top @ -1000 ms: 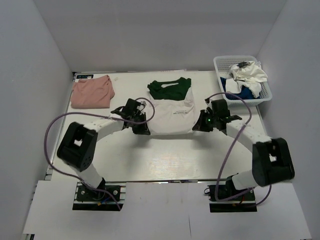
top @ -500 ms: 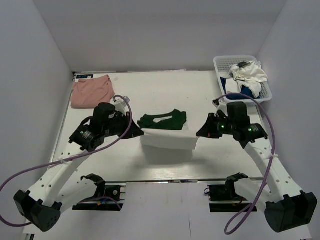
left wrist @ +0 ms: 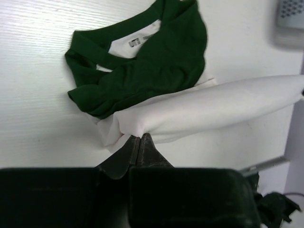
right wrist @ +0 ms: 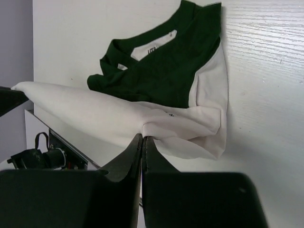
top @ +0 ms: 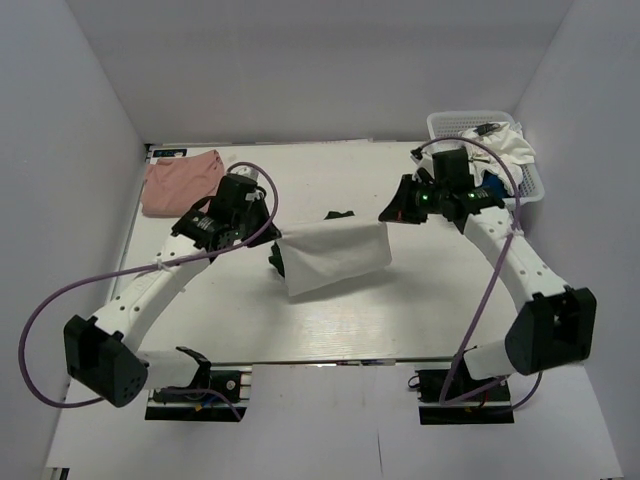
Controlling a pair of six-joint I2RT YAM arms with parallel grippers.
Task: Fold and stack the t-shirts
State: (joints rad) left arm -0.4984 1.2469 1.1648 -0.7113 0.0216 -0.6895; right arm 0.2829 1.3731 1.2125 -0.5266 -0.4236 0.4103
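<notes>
left gripper (left wrist: 140, 138) and right gripper (right wrist: 142, 138) each pinch a white corner of the green-sleeved t-shirt (top: 335, 256), stretched between them over the worktop (top: 340, 322). salmon-pink t-shirt (top: 182, 184) at 10 o'clock.

**Surroundings: basket, tabletop and enclosure**

A white plastic lattice basket (top: 445, 122) stands at the far right corner of the white, faintly streaked tabletop (top: 330, 320), close against the right-hand wall. A small dark item (top: 487, 128) sits high in the basket near its far rim, too small to identify. Plain pale grey wall panels (top: 320, 70) close in the tabletop at the back and on both sides. A small label strip (top: 168, 152) lies at the far left corner. A thin metal rail (top: 330, 364) runs along the near edge, and a white board (top: 330, 425) lies below it.
</notes>
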